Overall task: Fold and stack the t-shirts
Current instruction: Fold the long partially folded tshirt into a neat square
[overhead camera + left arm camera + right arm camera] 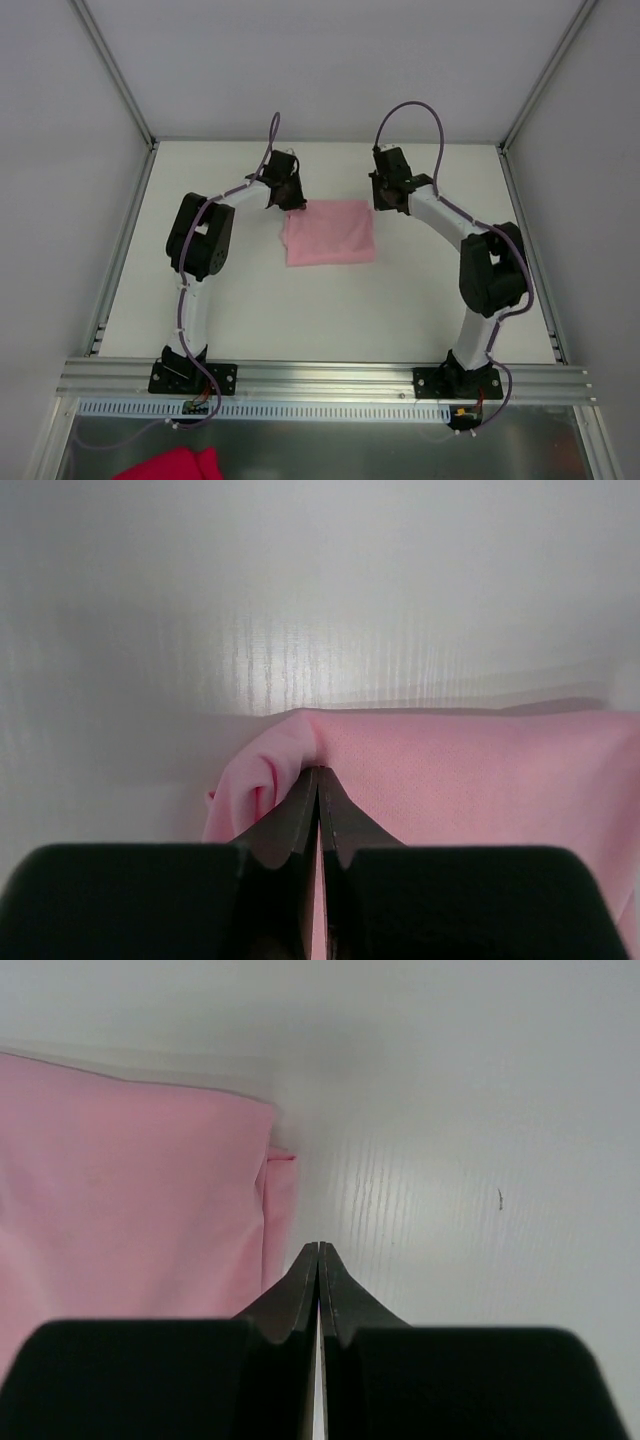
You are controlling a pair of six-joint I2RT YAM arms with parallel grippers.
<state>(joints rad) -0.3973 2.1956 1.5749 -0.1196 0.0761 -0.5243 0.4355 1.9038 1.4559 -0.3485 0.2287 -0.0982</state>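
Both grippers closed at the far corners of the folded t-shirt [330, 232].
Top: the pink t-shirt lies flat mid-table [400, 310], with the left gripper [287, 200] at its 10 o'clock corner and the right gripper [390, 198] at its 2 o'clock corner; a magenta cloth [170, 465] sits at the frame's 7 o'clock. Left wrist: fingers pressed together, tips against a bunched t-shirt corner; whether they pinch fabric I cannot tell. Right wrist: fingers pressed together over the table, holding nothing, with the t-shirt edge just at 10 o'clock of the tips.

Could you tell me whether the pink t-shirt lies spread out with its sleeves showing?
No, the t-shirt lies folded into a compact rectangle on the table, with no sleeves showing.
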